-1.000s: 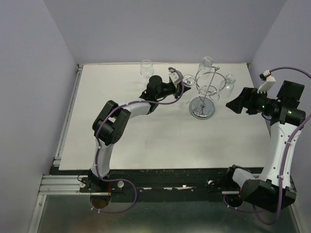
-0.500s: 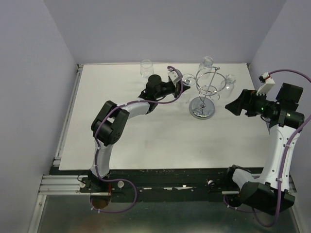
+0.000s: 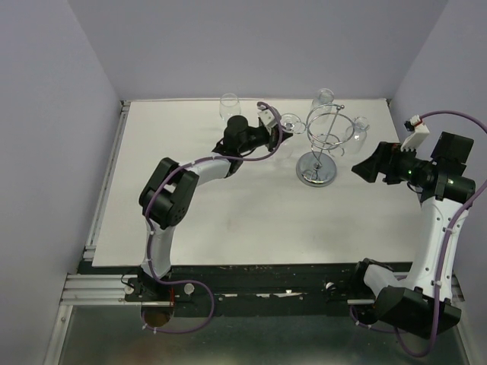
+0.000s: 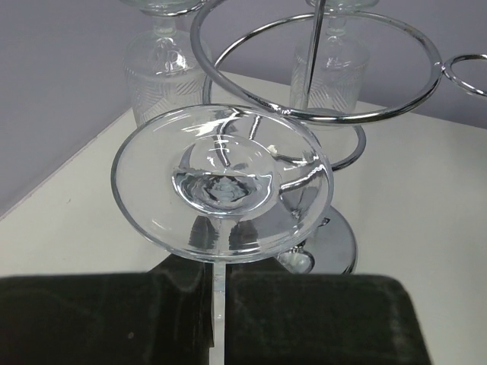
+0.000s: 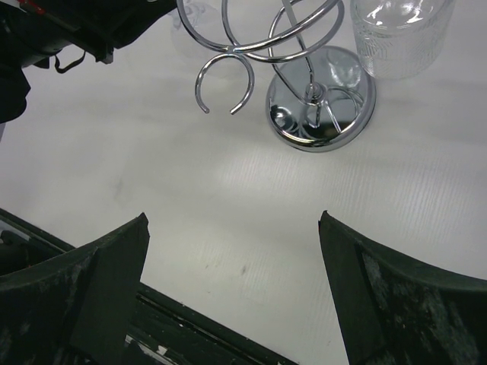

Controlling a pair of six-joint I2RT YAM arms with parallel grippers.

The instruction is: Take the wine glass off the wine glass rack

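Note:
My left gripper [image 3: 278, 129] is shut on the stem of a clear wine glass [image 3: 292, 123]. It holds the glass in the air just left of the chrome wine glass rack [image 3: 326, 137]. In the left wrist view the glass's round foot [image 4: 221, 182] fills the middle, and the stem runs down between the dark fingers [image 4: 304, 319] of the gripper [image 4: 217, 296]. The rack's ring [image 4: 358, 114] lies behind the foot. One open loop [image 5: 224, 84] of the rack is empty. My right gripper [image 3: 367, 167] stands open to the right of the rack, with nothing between its fingers [image 5: 106, 274].
Two more glasses hang on the rack, one at the back [image 3: 323, 97] and one on the right [image 3: 359, 129]. Another glass [image 3: 229, 106] stands on the white table [image 3: 228, 205] near its far edge. The rack's disc base [image 5: 319, 99] sits ahead of my right gripper [image 5: 232, 228].
My left gripper has drawn the wine glass a little to the left and toward the back, away from the rack. The right arm has shifted only slightly.

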